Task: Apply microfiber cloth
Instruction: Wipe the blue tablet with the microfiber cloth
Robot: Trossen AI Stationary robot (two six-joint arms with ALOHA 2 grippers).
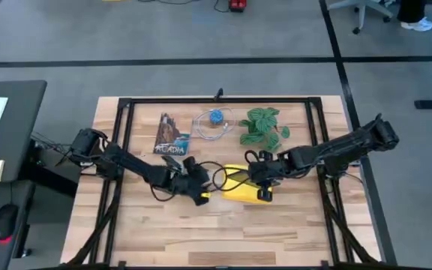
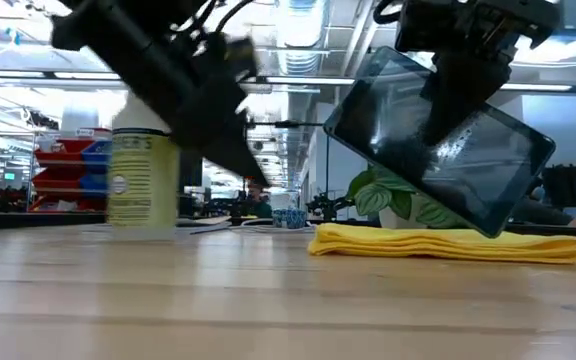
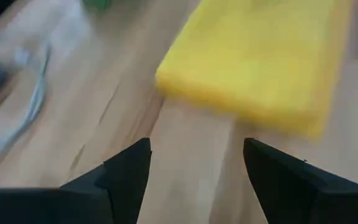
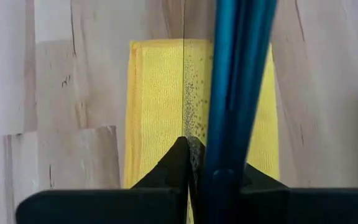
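Observation:
The yellow microfiber cloth (image 1: pixel 235 184) lies folded flat on the wooden table, right of centre; it also shows in the low view (image 2: pixel 448 243). My right gripper (image 1: pixel 265 178) hangs over it, shut on a dark tablet (image 2: pixel 438 140) with a teal back (image 4: pixel 235 74). My left gripper (image 3: pixel 194 168) is open just left of the cloth (image 3: pixel 260 56), low over bare wood, with nothing between its fingers; it also shows in the high view (image 1: pixel 195 189). My right gripper pinches the tablet's upper edge (image 4: pixel 229 171) between its two fingers, which point down from above. The tablet hangs tilted below them, screen toward the near side, over the cloth. Whether its lowest corner (image 2: pixel 488 230) touches the cloth, I cannot tell.
A book (image 1: pixel 172 135), a blue object on a clear cable (image 1: pixel 215 118) and a green plant (image 1: pixel 265 127) sit along the table's far side. A pale spray bottle (image 2: pixel 143 180) stands at the left in the low view. Bare wood lies toward the near edge.

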